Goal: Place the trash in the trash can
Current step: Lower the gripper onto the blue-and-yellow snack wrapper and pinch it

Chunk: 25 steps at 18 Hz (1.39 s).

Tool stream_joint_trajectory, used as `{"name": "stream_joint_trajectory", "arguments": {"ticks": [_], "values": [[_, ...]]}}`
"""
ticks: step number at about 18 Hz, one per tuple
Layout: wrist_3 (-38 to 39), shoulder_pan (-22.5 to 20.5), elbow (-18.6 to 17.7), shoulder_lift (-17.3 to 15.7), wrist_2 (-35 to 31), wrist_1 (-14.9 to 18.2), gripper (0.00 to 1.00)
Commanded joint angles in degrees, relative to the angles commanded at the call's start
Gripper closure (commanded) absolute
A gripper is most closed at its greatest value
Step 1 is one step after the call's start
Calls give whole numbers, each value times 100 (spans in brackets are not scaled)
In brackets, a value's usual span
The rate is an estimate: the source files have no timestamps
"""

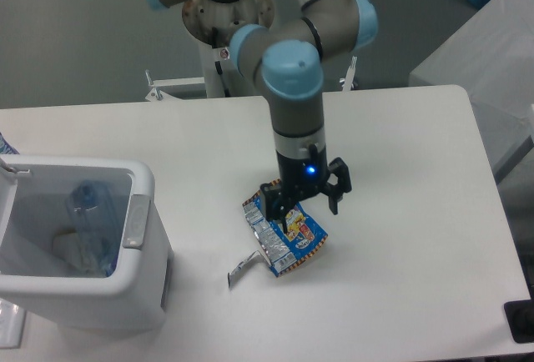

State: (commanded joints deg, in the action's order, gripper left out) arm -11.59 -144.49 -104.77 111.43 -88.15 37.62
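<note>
The blue foil snack wrapper (284, 237) lies flat on the white table near its middle. My gripper (309, 210) hangs open well above the wrapper's upper right part, one finger over the foil and the other past its edge, nothing held. The white trash can (138, 220) stands at the table's left front. Inside it lies the clear plastic bottle (86, 216), seen through the opening.
A small grey scrap (240, 268) lies on the table left of the wrapper. The table's right edge (492, 203) runs close to a grey box (484, 62) at the far right. Metal brackets (350, 74) stand along the back edge.
</note>
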Motion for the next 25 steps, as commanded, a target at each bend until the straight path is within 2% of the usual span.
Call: {"name": "stream_joint_trajectory", "arguments": {"ticks": [2,9,18,23,25], "values": [[-167,-70,0,220,-70,-26,1],[-1432,-97,-52,537,-36,-26,1],[-1618,26,35,748,-18,-44,4],[-1618,61,44,810,-9,-53,45],[-1600,61,44,801,-9,-53,58]]}}
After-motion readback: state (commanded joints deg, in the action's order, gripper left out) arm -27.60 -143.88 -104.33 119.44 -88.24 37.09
